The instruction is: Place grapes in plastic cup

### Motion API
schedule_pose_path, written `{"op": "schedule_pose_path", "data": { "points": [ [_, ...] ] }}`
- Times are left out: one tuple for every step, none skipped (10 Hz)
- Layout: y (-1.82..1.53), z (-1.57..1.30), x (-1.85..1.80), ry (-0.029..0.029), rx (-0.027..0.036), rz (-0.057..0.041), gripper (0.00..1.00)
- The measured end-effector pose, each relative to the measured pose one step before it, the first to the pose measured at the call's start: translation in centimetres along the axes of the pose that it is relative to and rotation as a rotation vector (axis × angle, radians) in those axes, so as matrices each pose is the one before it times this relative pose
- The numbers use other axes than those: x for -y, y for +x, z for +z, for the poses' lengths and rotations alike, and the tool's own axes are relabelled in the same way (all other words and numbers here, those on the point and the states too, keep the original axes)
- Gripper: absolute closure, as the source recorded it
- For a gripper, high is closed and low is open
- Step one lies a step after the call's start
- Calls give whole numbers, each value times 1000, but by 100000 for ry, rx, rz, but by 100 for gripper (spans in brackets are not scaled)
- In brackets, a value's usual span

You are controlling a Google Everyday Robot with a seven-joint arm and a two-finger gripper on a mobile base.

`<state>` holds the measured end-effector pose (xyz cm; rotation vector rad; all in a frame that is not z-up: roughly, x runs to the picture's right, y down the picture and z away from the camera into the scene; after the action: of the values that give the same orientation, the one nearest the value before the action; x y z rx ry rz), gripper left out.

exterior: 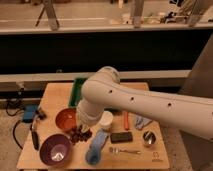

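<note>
The grapes [76, 135], a dark purple-red bunch, hang from my gripper above the wooden table [55, 95] between the orange bowl and the light blue plastic cup. The plastic cup [96, 146] lies on its side near the table's front edge, its round rim toward the front. My gripper [83, 128] is at the end of the big white arm, right over the grapes and holding them. The arm's wrist hides most of the gripper and part of the bunch.
An orange bowl [65, 119] and a purple bowl [54, 149] stand to the left. A white cup [106, 120], black block [121, 137], fork [125, 150], steel cup [148, 138], orange stick [126, 120] and blue cloth [140, 122] lie to the right. A green tray [78, 91] is at the back.
</note>
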<state>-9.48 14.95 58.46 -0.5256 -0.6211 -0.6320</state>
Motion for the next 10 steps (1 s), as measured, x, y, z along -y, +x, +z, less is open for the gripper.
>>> {"op": "schedule_pose_path", "data": {
  "points": [
    [-159, -106, -222, -407, 1109, -154, 100],
    [-99, -105, -302, -708, 1493, -592, 100],
    [81, 35, -282, -1171, 2178, -1033, 100],
    [130, 77, -224, -996, 2219, -825, 100],
    [96, 103, -210, -977, 1789, -1009, 100],
    [164, -61, -256, -1144, 1262, -856, 100],
    [162, -91, -347, -2028, 725, -1206, 100],
    [-122, -26, -131, -2216, 762, -1888, 100],
    [-129, -123, -141, -2348, 1206, -2205, 100],
    [-7, -150, -210, -1459, 764, -1365, 100]
  ]
}}
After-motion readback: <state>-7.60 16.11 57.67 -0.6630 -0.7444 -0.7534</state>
